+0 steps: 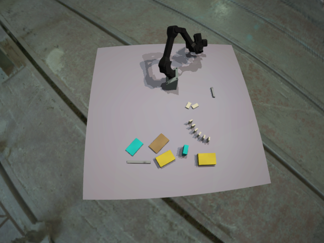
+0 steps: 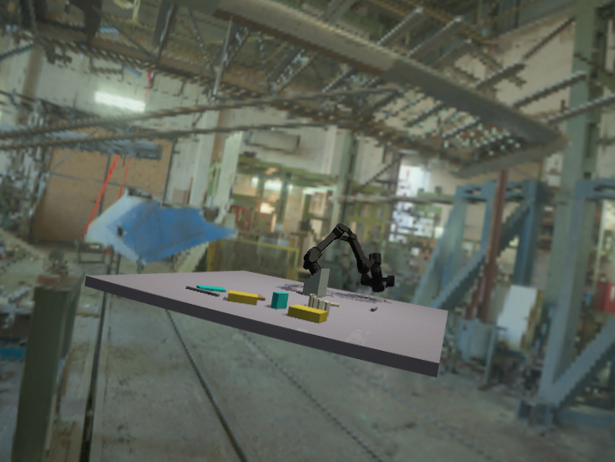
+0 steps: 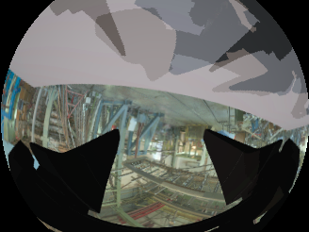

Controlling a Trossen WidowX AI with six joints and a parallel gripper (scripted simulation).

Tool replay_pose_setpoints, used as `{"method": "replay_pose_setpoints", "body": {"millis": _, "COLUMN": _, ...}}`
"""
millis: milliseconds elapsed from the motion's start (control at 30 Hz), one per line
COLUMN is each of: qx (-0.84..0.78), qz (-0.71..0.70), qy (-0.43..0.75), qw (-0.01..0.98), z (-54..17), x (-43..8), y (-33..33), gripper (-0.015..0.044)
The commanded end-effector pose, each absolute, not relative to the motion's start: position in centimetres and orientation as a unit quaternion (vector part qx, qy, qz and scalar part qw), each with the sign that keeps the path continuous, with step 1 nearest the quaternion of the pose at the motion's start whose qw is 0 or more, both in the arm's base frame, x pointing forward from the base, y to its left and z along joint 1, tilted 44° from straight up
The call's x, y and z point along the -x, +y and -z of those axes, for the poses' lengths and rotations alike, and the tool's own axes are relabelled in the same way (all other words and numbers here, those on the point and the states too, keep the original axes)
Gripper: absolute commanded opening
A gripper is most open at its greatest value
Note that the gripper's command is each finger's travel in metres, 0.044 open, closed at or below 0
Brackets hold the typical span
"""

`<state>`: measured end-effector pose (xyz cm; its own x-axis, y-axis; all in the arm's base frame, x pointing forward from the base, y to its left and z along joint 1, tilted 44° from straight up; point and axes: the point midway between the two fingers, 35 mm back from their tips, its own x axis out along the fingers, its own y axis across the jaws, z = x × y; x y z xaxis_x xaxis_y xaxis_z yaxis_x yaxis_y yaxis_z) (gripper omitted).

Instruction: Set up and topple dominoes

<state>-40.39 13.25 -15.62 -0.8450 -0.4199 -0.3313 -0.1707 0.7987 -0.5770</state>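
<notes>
Several cream dominoes (image 1: 195, 130) (image 2: 319, 302) stand upright in a curved row right of the table's middle. Its ends are one domino (image 1: 190, 121) nearer the arm's base and another domino (image 1: 208, 139) nearer the yellow blocks. Two loose cream dominoes lie flat between the base and the row: a left domino (image 1: 188, 105) and a right domino (image 1: 195, 106), close together. My gripper (image 3: 163, 134) is open and empty, with its fingers wide apart. It is raised over the far side of the table, well away from all dominoes. The wrist view shows no domino.
A yellow block (image 1: 206, 159) (image 2: 307, 313) and an upright teal block (image 1: 185, 150) (image 2: 278, 300) stand near the row's end away from the base. Another yellow block (image 1: 165, 158), a brown slab (image 1: 159, 142), a teal slab (image 1: 134, 146) and a grey bar (image 1: 138, 162) lie left. A small bar (image 1: 212, 92) lies right of the base.
</notes>
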Motion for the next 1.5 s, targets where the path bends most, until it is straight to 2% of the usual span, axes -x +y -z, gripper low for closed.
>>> {"method": "replay_pose_setpoints", "body": {"millis": 0, "qx": 0.154, "qz": 0.282, "qy": 0.919, "qw": 0.23, "z": 15.7, "x": 40.3, "y": 13.5, "gripper": 0.0426}}
{"method": "replay_pose_setpoints", "body": {"millis": 133, "qx": 0.013, "qz": 0.443, "qy": 0.859, "qw": 0.257, "z": 16.6, "x": 38.4, "y": 19.2, "gripper": 0.044}}
{"method": "replay_pose_setpoints", "body": {"millis": 267, "qx": -0.155, "qz": 0.614, "qy": 0.735, "qw": 0.242, "z": 17.8, "x": 34.6, "y": 25.4, "gripper": 0.044}}
{"method": "replay_pose_setpoints", "body": {"millis": 467, "qx": -0.348, "qz": 0.776, "qy": 0.503, "qw": 0.153, "z": 19.1, "x": 27.6, "y": 31.7, "gripper": 0.044}}
{"method": "replay_pose_setpoints", "body": {"millis": 700, "qx": -0.489, "qz": 0.844, "qy": 0.22, "qw": 0.002, "z": 20.0, "x": 19.0, "y": 35.7, "gripper": 0.044}}
{"method": "replay_pose_setpoints", "body": {"millis": 1033, "qx": -0.565, "qz": 0.757, "qy": -0.194, "qw": -0.263, "z": 20.1, "x": 5.5, "y": 36.5, "gripper": 0.044}}
{"method": "replay_pose_setpoints", "body": {"millis": 1267, "qx": -0.532, "qz": 0.58, "qy": -0.433, "qw": -0.44, "z": 19.2, "x": -3.3, "y": 33.9, "gripper": 0.044}}
{"method": "replay_pose_setpoints", "body": {"millis": 1467, "qx": -0.457, "qz": 0.383, "qy": -0.576, "qw": -0.559, "z": 17.6, "x": -9.9, "y": 30.0, "gripper": 0.044}}
